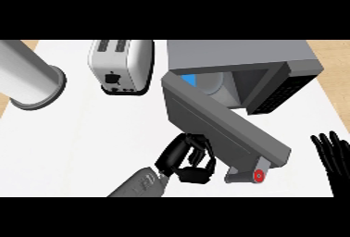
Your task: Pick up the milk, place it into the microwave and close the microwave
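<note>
Milk [209, 84]: where is it? (Operator)
It is inside the microwave [239, 55] cavity, a pale and blue shape partly hidden behind the door's hinge end. (Technician)
What are the edges and open room? (Operator)
The door [226, 125] stands swung wide out over the desk [68, 139], its free end near the lower edge. Open desk surface lies left of the door. A toaster [121, 65] and a grey cylinder [31, 74] stand well apart, far left. (Technician)
What is the hand pose? (Operator)
The left robot hand [183, 157] sits at the door's outer face, fingers curled in toward the thumb, tips turned away from it, pinching nothing. The right robot hand [334, 150] rests at the right edge, fingers spread and upright. (Technician)
</note>
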Controlling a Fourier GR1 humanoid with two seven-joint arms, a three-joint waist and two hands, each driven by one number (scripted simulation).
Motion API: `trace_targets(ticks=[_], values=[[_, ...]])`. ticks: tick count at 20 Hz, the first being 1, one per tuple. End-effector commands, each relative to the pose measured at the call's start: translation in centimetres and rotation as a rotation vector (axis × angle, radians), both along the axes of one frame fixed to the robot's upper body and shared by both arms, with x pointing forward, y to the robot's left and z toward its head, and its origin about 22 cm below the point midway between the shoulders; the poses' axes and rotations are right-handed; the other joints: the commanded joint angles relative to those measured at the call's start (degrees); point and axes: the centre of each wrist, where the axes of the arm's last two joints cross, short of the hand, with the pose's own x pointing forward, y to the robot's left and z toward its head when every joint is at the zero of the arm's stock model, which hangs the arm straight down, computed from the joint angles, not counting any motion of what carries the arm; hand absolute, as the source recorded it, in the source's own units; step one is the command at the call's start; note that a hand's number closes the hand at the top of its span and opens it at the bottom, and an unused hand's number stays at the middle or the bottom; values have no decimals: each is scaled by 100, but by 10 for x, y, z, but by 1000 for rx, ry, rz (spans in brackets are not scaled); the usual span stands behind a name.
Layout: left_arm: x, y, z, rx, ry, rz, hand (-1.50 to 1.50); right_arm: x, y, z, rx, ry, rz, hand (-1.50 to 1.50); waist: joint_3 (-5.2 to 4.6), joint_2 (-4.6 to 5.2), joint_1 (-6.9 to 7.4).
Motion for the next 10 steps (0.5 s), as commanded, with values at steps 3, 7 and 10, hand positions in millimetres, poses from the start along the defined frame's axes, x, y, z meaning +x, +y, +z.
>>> trace_targets(ticks=[3, 7, 10], values=[[9, -21, 7, 36, 43, -8, 150, -8, 4, 22, -9, -15, 66, -150, 2, 41, -161], [11, -26, 17, -84, 13, 32, 150, 1, 5, 46, -5, -44, 121, -150, -16, 92, -339], [16, -34, 30, -121, 17, 69, 150, 5, 11, 56, -20, -52, 175, -150, -19, 112, -457]])
